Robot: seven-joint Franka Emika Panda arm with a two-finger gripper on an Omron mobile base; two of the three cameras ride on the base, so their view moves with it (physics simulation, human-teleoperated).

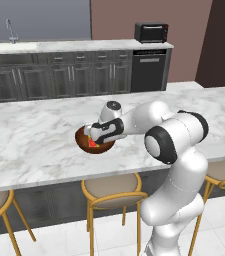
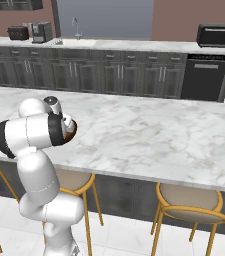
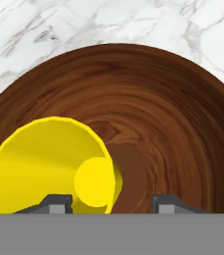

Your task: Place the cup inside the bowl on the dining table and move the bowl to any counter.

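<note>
We see the two-finger gripper (image 3: 111, 201) low over the round dark reddish-brown wooden bowl (image 3: 158, 114) on the white-grey marble dining table (image 1: 29, 135); finger tips (image 3: 170, 203) apart, clamping nothing; small yellow cup (image 3: 49, 164) sits inside the bowl, mouth toward the camera, beside one tip

Dark cabinets (image 1: 59, 75), toaster oven (image 1: 151, 32), gold stools (image 1: 113, 192).

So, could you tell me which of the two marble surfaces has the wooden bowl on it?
The dining table, the stool-lined island, carries the bowl with the cup inside; the counter against the back wall doesn't.
</note>
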